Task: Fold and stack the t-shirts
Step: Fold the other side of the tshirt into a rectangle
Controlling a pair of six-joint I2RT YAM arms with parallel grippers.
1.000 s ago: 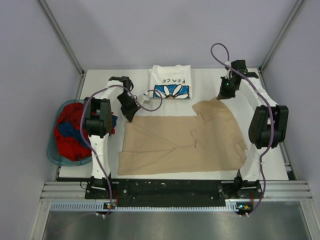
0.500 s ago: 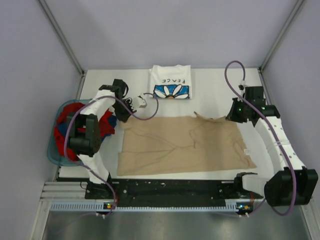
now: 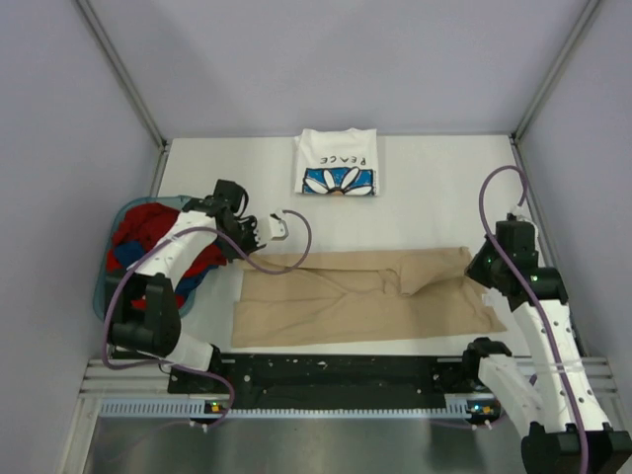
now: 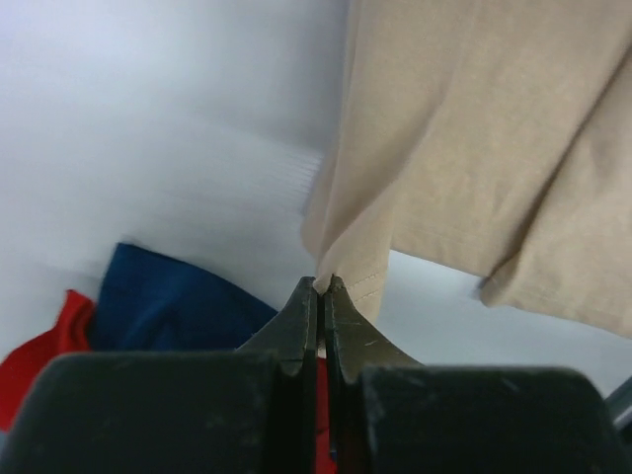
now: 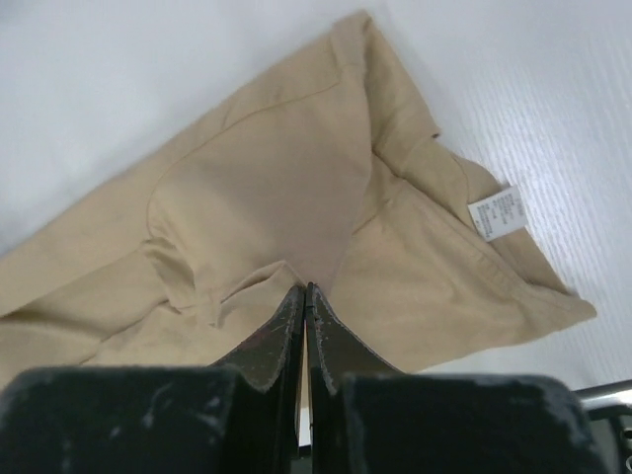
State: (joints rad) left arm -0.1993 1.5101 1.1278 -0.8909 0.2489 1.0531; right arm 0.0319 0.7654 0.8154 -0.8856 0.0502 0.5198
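Observation:
The tan t-shirt [image 3: 365, 296] lies across the middle of the table as a long band, its far part doubled over toward the near side. My left gripper [image 3: 245, 252] is shut on its far left corner, seen pinched between the fingertips in the left wrist view [image 4: 323, 282]. My right gripper [image 3: 479, 268] is shut on a fold of the same shirt near its right end [image 5: 305, 288]; a white label [image 5: 497, 214] shows beside it. The white daisy "PEACE" t-shirt [image 3: 337, 163] lies folded at the back. Red and blue t-shirts [image 3: 138, 237] lie bunched in the basket.
The teal plastic basket [image 3: 102, 296] stands on the table's left end, right beside my left arm. Blue cloth [image 4: 168, 296] and red cloth [image 4: 39, 346] show under the left gripper. Metal frame posts rise at the back corners.
Both grippers have moved toward the near side with the tan shirt's far edge, folding it over into a narrower band. The right arm swung out to the right.

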